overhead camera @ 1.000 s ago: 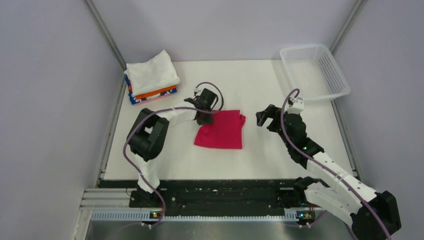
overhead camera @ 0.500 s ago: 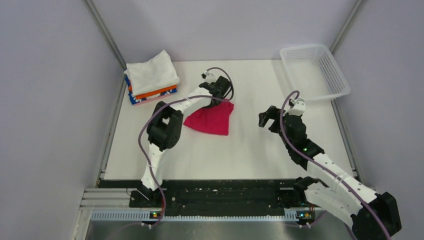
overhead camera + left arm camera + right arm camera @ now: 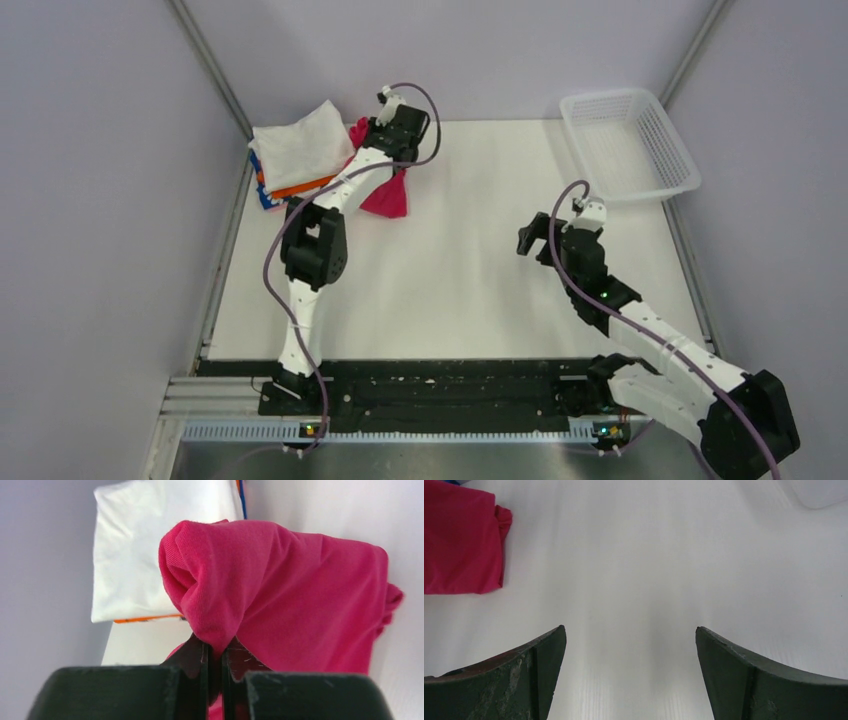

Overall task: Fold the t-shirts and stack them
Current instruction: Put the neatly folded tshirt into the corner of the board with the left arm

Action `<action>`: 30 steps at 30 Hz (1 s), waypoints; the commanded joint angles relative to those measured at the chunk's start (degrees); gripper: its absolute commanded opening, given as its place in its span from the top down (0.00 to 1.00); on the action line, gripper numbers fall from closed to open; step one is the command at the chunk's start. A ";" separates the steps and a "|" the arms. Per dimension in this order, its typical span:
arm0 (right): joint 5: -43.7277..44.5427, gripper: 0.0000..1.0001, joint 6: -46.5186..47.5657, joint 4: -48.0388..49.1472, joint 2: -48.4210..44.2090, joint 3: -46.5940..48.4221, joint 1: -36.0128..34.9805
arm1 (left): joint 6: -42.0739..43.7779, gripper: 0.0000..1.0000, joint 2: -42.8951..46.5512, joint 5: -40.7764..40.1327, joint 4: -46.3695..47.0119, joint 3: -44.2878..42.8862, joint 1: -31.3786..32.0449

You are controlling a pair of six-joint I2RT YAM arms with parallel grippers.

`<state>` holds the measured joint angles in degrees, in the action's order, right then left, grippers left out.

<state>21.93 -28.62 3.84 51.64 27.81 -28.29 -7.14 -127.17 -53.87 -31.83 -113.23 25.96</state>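
The folded crimson-pink t-shirt (image 3: pixel 388 195) hangs from my left gripper (image 3: pixel 375 140), which is shut on a bunched edge of it (image 3: pixel 215 647). The shirt (image 3: pixel 300 610) is held above the table, right beside the stack of folded t-shirts (image 3: pixel 300 155) at the back left, whose top is white (image 3: pixel 150 550) with an orange edge below. The pink shirt also shows at the upper left of the right wrist view (image 3: pixel 461 545). My right gripper (image 3: pixel 535 238) is open and empty over bare table (image 3: pixel 629 630), at the mid right.
A white plastic mesh basket (image 3: pixel 630 140) stands at the back right corner. Grey walls close in the table on the left, back and right. The black rail with the arm bases (image 3: pixel 430 390) runs along the near edge.
My left gripper has carried the crimson-pink shirt off the middle of the table up and back-left to the edge of the stack. The right arm has barely moved.
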 commanded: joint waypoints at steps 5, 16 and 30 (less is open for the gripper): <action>2.11 0.01 1.34 2.42 1.98 1.20 0.43 | 12.23 1.00 0.07 -1.92 10.82 -7.96 -3.04; 1.74 0.01 0.67 1.61 2.71 1.84 0.43 | 13.23 1.00 0.84 1.39 9.10 -14.51 -4.91; 0.43 0.01 0.74 2.17 5.68 2.68 0.41 | 11.36 1.00 3.35 5.65 7.40 -19.64 -8.98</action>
<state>22.72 -28.10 4.32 55.79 27.88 -28.29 5.50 -128.01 -48.99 -25.71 -130.52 18.26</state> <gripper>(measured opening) 0.986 0.078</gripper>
